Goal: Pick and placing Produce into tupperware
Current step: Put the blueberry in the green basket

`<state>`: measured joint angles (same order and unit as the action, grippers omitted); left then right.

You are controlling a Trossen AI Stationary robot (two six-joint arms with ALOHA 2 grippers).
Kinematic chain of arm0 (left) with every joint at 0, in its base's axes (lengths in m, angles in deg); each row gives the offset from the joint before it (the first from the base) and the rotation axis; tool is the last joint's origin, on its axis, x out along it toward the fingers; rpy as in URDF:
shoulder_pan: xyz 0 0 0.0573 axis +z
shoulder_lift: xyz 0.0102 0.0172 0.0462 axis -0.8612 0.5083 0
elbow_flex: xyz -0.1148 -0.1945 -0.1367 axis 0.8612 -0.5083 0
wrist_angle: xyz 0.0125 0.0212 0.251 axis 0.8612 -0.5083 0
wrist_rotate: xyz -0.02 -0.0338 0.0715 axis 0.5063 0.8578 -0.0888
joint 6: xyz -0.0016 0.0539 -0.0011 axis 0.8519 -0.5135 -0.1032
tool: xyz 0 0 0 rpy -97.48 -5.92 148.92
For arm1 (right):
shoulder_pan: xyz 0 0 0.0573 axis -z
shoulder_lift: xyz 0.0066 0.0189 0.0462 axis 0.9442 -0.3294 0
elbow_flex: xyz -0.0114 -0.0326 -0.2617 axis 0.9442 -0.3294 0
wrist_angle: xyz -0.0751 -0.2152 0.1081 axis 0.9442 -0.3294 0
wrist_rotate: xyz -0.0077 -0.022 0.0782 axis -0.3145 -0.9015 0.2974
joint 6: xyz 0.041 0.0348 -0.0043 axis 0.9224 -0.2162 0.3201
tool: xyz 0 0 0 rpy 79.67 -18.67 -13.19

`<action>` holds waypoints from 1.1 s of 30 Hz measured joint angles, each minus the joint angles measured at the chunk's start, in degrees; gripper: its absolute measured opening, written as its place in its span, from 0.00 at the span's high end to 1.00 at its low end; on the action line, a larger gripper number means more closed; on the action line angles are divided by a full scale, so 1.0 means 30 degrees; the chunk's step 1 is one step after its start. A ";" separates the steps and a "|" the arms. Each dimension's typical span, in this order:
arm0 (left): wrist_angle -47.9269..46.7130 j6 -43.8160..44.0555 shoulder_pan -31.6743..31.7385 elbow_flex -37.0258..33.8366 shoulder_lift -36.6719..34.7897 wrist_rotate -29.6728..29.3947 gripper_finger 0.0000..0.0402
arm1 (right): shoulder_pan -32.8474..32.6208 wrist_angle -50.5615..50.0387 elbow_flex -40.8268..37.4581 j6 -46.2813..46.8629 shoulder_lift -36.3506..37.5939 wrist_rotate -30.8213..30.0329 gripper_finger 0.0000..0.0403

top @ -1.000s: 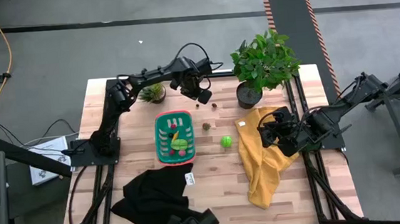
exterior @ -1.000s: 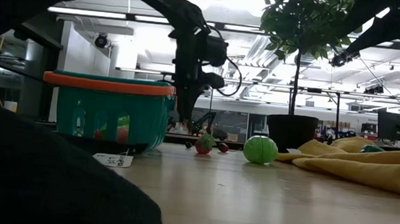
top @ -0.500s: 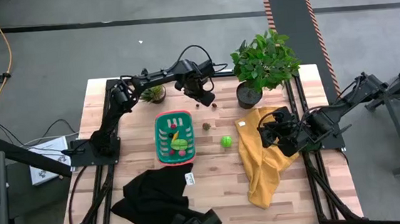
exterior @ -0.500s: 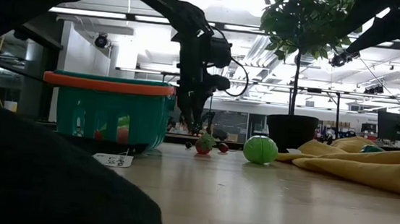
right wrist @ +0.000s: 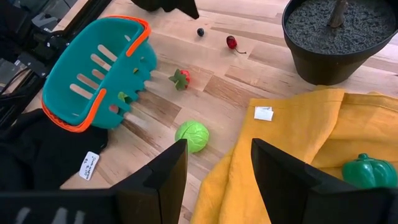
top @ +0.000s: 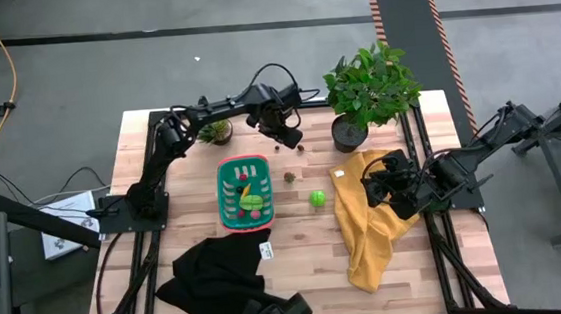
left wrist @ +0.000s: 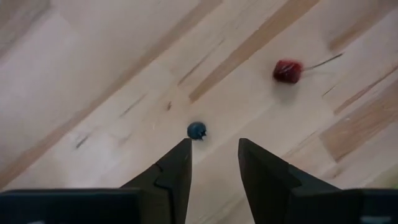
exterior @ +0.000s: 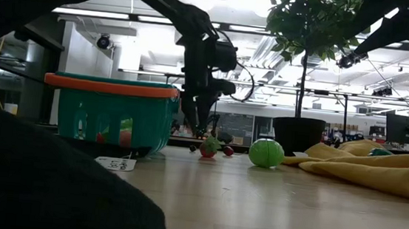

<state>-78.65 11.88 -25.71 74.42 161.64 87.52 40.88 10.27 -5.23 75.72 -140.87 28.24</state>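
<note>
My left gripper (left wrist: 214,144) is open and hovers over the far middle of the table (top: 285,135), fingers pointing down. A tiny dark berry (left wrist: 196,130) lies on the wood just beyond its fingertips, and a red cherry (left wrist: 287,70) lies farther off. The teal basket (top: 244,191) with a red-pink rim holds several small produce pieces. A strawberry (top: 289,177) and a green ball (top: 317,198) lie on the wood to its right. My right gripper (right wrist: 216,146) is open and waits over the yellow cloth, where a green pepper (right wrist: 367,171) rests.
A large potted plant (top: 368,90) stands at the far right, close to the cherry, and a small potted plant (top: 213,131) stands behind the basket. The yellow cloth (top: 371,220) covers the right side. A black cloth (top: 217,267) lies at the near edge.
My left gripper has moved a little toward the table's right and down, from beside the basket's far end toward the dark berry and cherry. It has opened wider.
</note>
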 joint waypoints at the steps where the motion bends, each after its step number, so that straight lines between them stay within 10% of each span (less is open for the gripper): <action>1: -0.0231 -0.0007 0.0000 -0.0028 0.0049 0.0000 0.71 | 0.0000 0.0000 0.0003 0.0000 0.0000 0.0000 0.58; 33: 0.0202 -0.0804 -0.0124 -0.0022 0.1194 -0.0525 0.71 | 0.0007 -0.0022 0.0000 0.0080 -0.0003 -0.0033 0.58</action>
<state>-78.04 9.47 -26.09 74.35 165.22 85.94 40.90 10.20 -5.23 75.96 -140.88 28.14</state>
